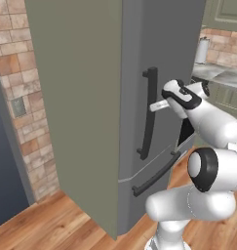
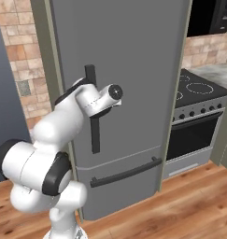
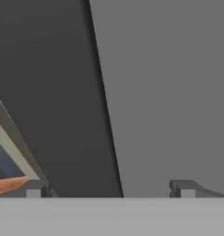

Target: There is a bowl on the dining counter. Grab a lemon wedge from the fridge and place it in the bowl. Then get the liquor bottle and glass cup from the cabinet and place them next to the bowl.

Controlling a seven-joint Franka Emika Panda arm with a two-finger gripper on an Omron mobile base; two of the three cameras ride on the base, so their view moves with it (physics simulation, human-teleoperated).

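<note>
The tall grey fridge (image 1: 90, 97) (image 2: 133, 70) stands shut in front of me. Its dark vertical bar handle (image 1: 150, 112) (image 2: 93, 126) runs down the upper door. My gripper (image 1: 157, 105) is open and level with the middle of that handle, right against it. In the hand view the handle (image 3: 62, 92) is a dark band running between my two fingertips (image 3: 37, 190), nearer the left one, with the gripper (image 3: 109, 191) holding nothing. The bowl, dining counter, lemon wedge, liquor bottle and glass cup are out of view.
A horizontal bar handle (image 1: 156, 173) (image 2: 126, 172) crosses the fridge's lower drawer. To the right stands an oven with a black cooktop (image 2: 194, 116). A brick wall (image 1: 22, 97) is on the left. A pale green cabinet front (image 1: 227, 14) hangs above a marble worktop (image 1: 222, 75). The floor is wood (image 2: 180, 205).
</note>
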